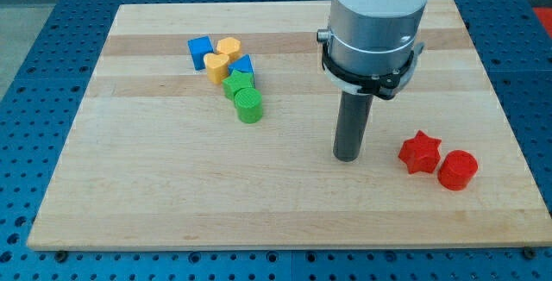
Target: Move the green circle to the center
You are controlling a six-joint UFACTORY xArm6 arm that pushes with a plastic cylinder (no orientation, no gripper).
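The green circle is a short green cylinder left of the board's middle, at the lower end of a cluster of blocks. It touches a green star just above it. My tip is on the board to the right of the green circle, well apart from it and slightly lower in the view. The rod stands upright under the white arm.
Above the green star sit a blue block, a yellow heart, a yellow block and a blue cube. A red star and a red cylinder lie right of my tip. The wooden board rests on a blue perforated table.
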